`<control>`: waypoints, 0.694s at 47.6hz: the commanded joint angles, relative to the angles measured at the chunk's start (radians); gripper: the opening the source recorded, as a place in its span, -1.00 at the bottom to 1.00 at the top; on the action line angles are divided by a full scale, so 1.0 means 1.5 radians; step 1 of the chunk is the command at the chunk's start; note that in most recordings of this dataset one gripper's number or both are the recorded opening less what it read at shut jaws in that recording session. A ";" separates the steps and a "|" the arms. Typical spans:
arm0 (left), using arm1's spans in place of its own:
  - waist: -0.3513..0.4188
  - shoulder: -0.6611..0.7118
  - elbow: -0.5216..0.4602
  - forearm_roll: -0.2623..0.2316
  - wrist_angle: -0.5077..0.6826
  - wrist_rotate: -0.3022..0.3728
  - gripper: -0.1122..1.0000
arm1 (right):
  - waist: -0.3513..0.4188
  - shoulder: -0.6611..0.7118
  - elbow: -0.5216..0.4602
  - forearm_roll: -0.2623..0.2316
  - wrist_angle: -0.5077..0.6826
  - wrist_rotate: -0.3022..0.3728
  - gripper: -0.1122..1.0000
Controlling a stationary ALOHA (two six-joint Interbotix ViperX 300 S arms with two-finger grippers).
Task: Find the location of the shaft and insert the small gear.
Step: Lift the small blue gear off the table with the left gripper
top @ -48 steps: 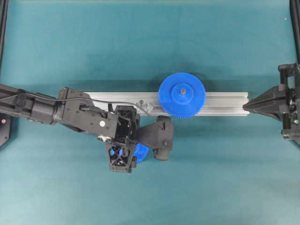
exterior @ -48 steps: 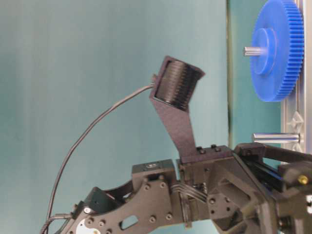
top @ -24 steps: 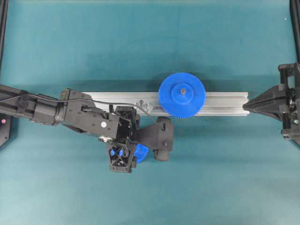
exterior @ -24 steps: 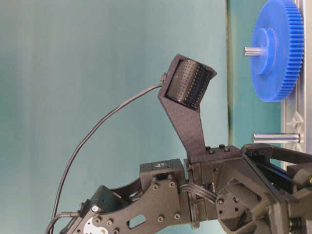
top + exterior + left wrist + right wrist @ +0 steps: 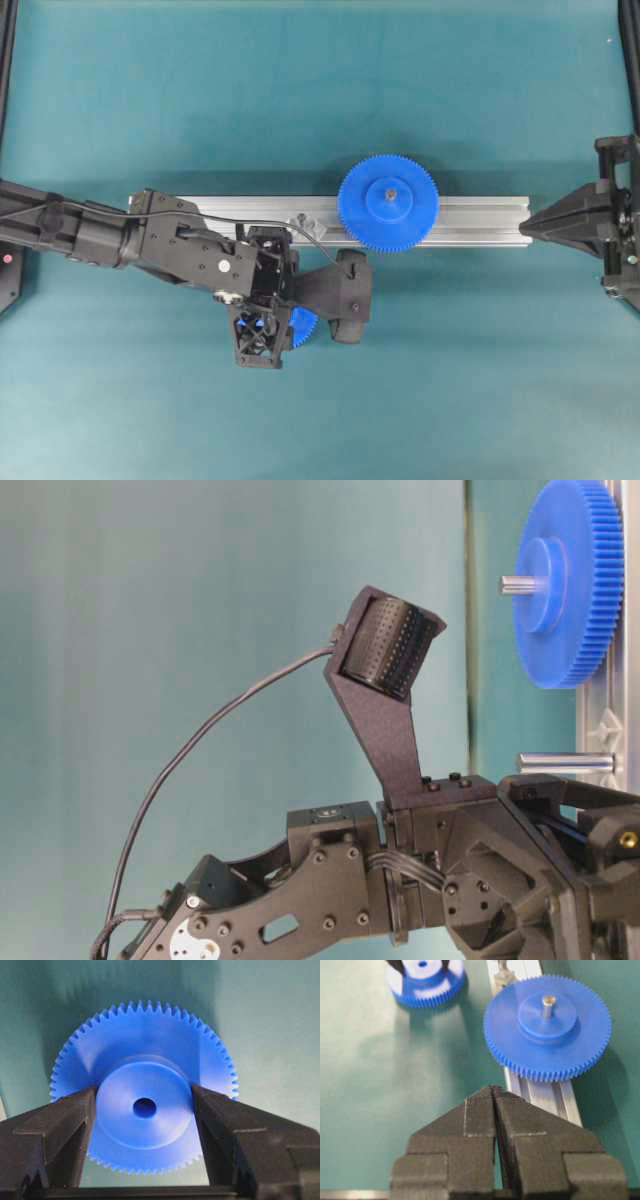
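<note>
The small gear (image 5: pixel 145 1125), blue with a raised round hub and a dark centre hole, lies flat on the green mat just in front of the rail. My left gripper (image 5: pixel 144 1089) is shut on its hub, one black finger touching each side. From overhead only an edge of the small gear (image 5: pixel 304 326) shows under the left wrist. The shaft (image 5: pixel 565 763), a short silvery pin, stands on the rail left of the large gear; in the overhead view the shaft (image 5: pixel 302 218) looks tiny. My right gripper (image 5: pixel 493 1089) is shut and empty, at the rail's right end.
A large blue gear (image 5: pixel 388 203) sits on its own pin on the aluminium rail (image 5: pixel 480 220). The left arm (image 5: pixel 190 250) lies across the rail's left part. The right gripper (image 5: pixel 530 228) points at the rail's right tip.
The left jaws have closed inward from wide open onto the small gear's hub. The left arm has shifted only slightly; the right arm and the large gear have not moved.
</note>
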 commanded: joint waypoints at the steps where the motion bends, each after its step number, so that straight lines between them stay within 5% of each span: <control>1: -0.003 -0.004 0.001 0.002 0.004 0.000 0.37 | -0.001 0.004 -0.005 0.001 -0.005 0.008 -0.75; 33: -0.003 -0.039 -0.051 0.002 0.032 0.010 0.37 | -0.001 0.004 -0.005 0.001 -0.006 0.008 -0.75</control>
